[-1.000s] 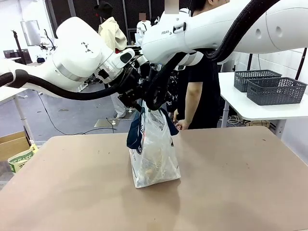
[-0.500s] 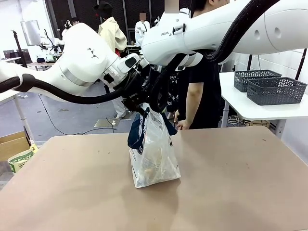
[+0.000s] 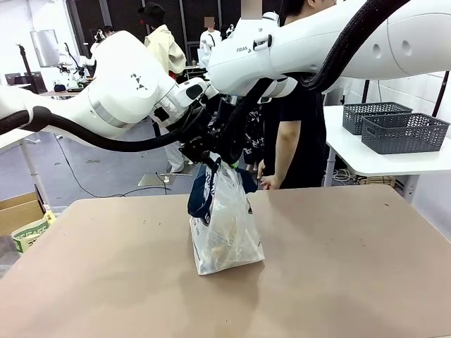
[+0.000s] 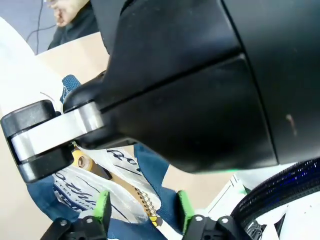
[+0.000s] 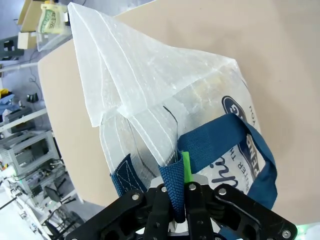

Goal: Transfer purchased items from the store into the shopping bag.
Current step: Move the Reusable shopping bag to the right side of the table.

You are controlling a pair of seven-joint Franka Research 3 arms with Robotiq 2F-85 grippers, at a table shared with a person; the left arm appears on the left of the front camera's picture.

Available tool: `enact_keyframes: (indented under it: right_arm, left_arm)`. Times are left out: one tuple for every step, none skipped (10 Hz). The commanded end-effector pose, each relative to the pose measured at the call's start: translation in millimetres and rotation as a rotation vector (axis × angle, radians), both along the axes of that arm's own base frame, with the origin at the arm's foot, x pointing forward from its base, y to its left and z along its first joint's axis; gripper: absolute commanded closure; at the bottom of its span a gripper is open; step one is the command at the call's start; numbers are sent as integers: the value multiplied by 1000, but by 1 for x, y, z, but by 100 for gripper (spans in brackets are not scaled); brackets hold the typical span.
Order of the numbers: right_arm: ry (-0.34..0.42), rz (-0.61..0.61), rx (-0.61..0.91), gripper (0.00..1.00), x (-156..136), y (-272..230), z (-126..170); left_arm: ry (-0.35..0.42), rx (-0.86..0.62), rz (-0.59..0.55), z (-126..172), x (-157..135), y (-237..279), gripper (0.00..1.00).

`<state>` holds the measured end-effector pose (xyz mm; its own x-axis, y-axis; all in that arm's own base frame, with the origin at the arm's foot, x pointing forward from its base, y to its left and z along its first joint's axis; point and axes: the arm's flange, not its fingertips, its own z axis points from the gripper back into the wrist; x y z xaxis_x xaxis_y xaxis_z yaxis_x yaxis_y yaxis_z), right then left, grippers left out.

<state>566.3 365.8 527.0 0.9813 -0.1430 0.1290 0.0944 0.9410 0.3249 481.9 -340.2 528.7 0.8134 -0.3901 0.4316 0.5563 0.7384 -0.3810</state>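
The shopping bag (image 3: 224,224), whitish plastic with navy handles, stands upright at the middle of the table. Pale purchased items (image 3: 220,246) show dimly through its lower wall. My right gripper (image 5: 182,176) hangs right over the bag (image 5: 165,95) and is shut on a navy handle strap (image 5: 172,182). My left gripper (image 3: 201,156) sits at the bag's top left edge. In the left wrist view its green pads (image 4: 102,206) stand apart, with the printed bag mouth, a navy strap (image 4: 152,175) and a tan spiral-edged item (image 4: 131,192) beyond the gap. The right gripper's black body (image 4: 200,75) looms above.
A person in black (image 3: 292,134) stands at the table's far edge, one hand (image 3: 268,183) near the bag. Two dark grey lattice baskets (image 3: 394,127) sit on a white side table at the right. A cardboard box (image 3: 20,211) stands off the left edge.
My left arm has shifted right, bringing its gripper up against the bag's top, and its fingers have narrowed. The right gripper keeps its hold on the strap.
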Motion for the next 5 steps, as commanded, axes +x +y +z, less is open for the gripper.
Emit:
enact_keyframes:
  right_arm:
    - [-17,1,21,100,-6,5,1]
    - [-18,0,22,100,-6,5,1]
    - [-19,2,24,100,-6,4,2]
    - [-19,6,24,100,-7,3,2]
    - [-16,9,31,100,-8,1,3]
  left_arm:
    - [-2,18,26,-3,-4,-3,100]
    - [-4,26,33,-2,-4,-2,100]
    - [-3,29,37,-2,-4,-1,100]
    - [2,37,39,-2,-4,1,100]
    - [1,42,39,-1,-6,5,100]
